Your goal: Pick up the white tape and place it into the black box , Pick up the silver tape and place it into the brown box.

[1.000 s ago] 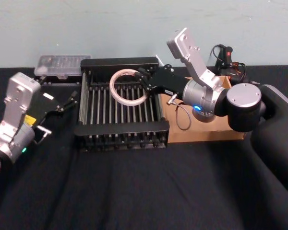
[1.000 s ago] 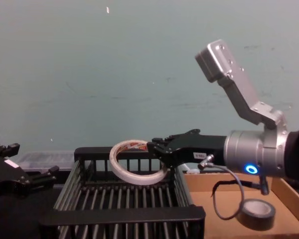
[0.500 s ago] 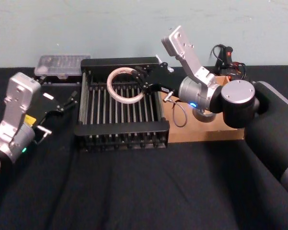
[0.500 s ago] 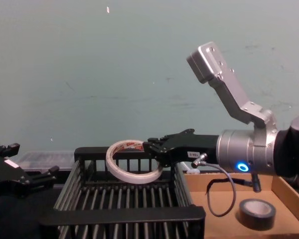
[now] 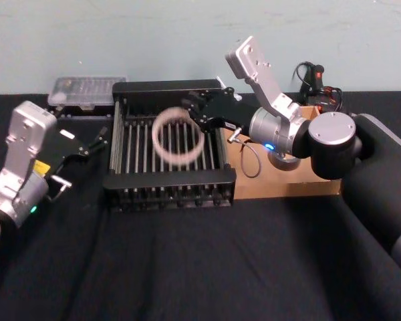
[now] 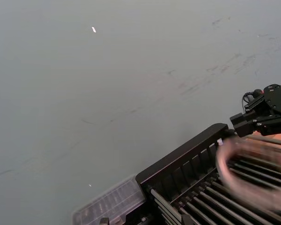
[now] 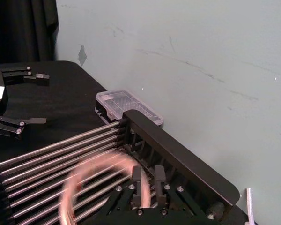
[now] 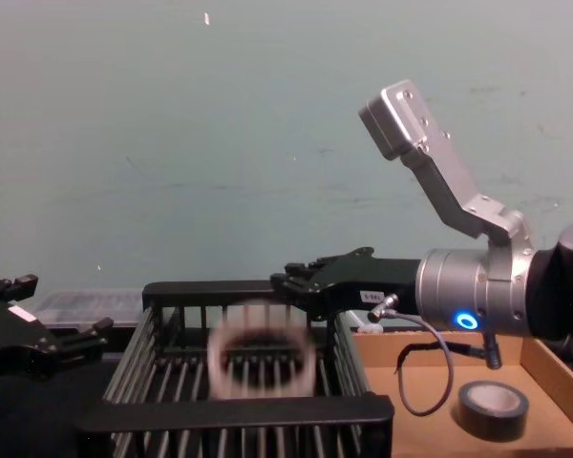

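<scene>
**Clerk:** Item one, the white tape (image 5: 178, 134)?

**Checker:** Free of the tool. It shows blurred and mid-air within the black box (image 5: 168, 180), above the slatted bottom, toward the far middle of the crate. In the chest view the ring (image 8: 263, 361) hangs below and just left of the fingertips, touching neither. By my reckoning it is dropping into the crate but not yet at rest.

**Clerk:** Item two, the right gripper (image 5: 192, 106)?

**Checker:** Reached out over the far right part of the crate, at about rim height. Fingers parted, nothing between them; the right wrist view has the blurred ring (image 7: 96, 185) just beyond the tips.

**Clerk:** Item three, the left gripper (image 5: 100, 136)?

**Checker:** Parked on the left, just beside the crate's left wall, above the black table (image 5: 187, 267). Fingers spread, holding nothing.

**Clerk:** Item four, the silver tape (image 8: 492, 410)?

**Checker:** Lying flat on the floor of the brown box (image 8: 430, 420), toward its near right, under the right arm's wrist. The tray sits just right of the crate, touching or nearly so.

**Clerk:** Status of the job?

**Checker:** Silver roll: entered as placed. White ring: release made, landing pending. If it settles on the slats, nothing remains, in my judgement. One risk: a thin ring may bounce or roll.

**Clerk:** Sundries?

**Checker:** A clear plastic case (image 5: 87, 90) at the far left, behind the crate's corner.
</scene>
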Controlling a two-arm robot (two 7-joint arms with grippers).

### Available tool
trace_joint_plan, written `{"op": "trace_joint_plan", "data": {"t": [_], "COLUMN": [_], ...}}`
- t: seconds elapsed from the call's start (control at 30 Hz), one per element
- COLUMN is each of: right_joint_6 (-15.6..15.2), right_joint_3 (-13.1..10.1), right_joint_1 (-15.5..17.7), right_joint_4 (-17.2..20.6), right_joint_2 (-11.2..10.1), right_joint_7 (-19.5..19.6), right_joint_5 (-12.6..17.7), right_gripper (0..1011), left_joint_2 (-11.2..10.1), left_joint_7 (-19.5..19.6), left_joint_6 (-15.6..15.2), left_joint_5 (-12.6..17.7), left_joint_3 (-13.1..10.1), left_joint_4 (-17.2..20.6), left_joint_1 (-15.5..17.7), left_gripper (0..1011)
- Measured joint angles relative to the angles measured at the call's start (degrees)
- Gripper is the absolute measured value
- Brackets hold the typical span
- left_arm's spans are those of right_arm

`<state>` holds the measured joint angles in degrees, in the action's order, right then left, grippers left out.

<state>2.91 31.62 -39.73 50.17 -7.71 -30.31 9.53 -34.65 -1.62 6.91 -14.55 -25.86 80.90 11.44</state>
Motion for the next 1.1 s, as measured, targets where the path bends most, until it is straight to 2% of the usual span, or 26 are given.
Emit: {"op": "trace_joint_plan", "data": {"t": [0.1, 0.17, 0.27, 0.37, 0.43, 0.5, 0.7, 0.73, 0.8, 0.93, 1.1], "right_joint_6": [-0.03, -0.05, -0.06, -0.09, -0.1, -0.12, -0.15, -0.15, -0.15, -0.15, -0.15], "right_joint_3": [0.0, 0.0, 0.0, 0.01, 0.0, 0.01, 0.01, 0.01, 0.01, 0.01, 0.01], "right_joint_1": [0.02, 0.03, 0.04, 0.07, 0.07, 0.08, 0.11, 0.11, 0.11, 0.11, 0.11], "right_joint_4": [0.05, 0.08, 0.1, 0.11, 0.12, 0.14, 0.17, 0.18, 0.19, 0.2, 0.2], "right_joint_2": [-0.01, -0.03, -0.04, -0.06, -0.06, -0.08, -0.09, -0.1, -0.1, -0.09, -0.09], "right_joint_7": [0.01, 0.02, 0.02, 0.04, 0.04, 0.05, 0.07, 0.07, 0.07, 0.07, 0.07], "right_joint_5": [0.01, 0.02, 0.04, 0.06, 0.07, 0.09, 0.11, 0.11, 0.11, 0.11, 0.11], "right_gripper": [234, 333, 399, 530, 544, 651, 797, 859, 911, 1002, 1000], "left_joint_2": [0.0, 0.0, 0.0, 0.0, 0.0, 0.0, 0.0, 0.0, 0.0, 0.0, 0.0], "left_joint_7": [0.0, 0.0, 0.0, 0.0, 0.0, 0.0, 0.0, 0.0, 0.0, 0.0, 0.0], "left_joint_6": [0.0, 0.0, 0.0, 0.0, 0.0, 0.0, 0.0, 0.0, 0.0, 0.0, 0.0], "left_joint_5": [0.0, 0.0, 0.0, 0.0, 0.0, 0.0, 0.0, 0.0, 0.0, 0.0, 0.0], "left_joint_3": [-0.01, 0.0, 0.0, 0.0, 0.0, 0.0, 0.0, 0.0, 0.0, 0.0, 0.0], "left_joint_4": [0.0, 0.0, 0.0, -0.01, 0.0, 0.0, 0.0, 0.0, 0.0, 0.0, 0.0], "left_joint_1": [0.0, 0.0, 0.0, 0.0, 0.0, 0.0, 0.0, 0.0, -0.01, 0.0, 0.0], "left_gripper": [1001, 1001, 1001, 1001, 1001, 1002, 1001, 1001, 1001, 1001, 1001]}}
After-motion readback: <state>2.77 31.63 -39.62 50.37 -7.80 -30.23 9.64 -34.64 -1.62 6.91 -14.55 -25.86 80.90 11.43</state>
